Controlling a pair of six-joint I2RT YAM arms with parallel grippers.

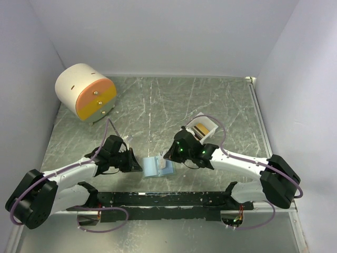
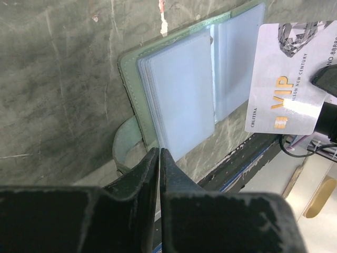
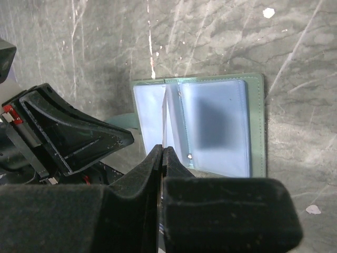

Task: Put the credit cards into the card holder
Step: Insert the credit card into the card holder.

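Firmly, right end effector (image 3: 161,151) pinches credit card (image 2: 284,79) (white).

Surroundings, as I see them from the overhead camera.
(a) Round cream cabinet (image 1: 79,84) with orange, yellow and pale green drawer fronts, well beyond the left fingers (image 1: 137,166) and further left.
(b) Small white tray (image 1: 212,126), just beyond the right fingers (image 1: 169,154).
(c) Grey-green marbled surface (image 1: 158,105), streaked with white scuffs, under both pairs of fingers.
(d) Black rail (image 1: 163,199) along the near edge, on my side of the fingers.
(e) White walls (image 1: 168,37) close off the back and both sides.
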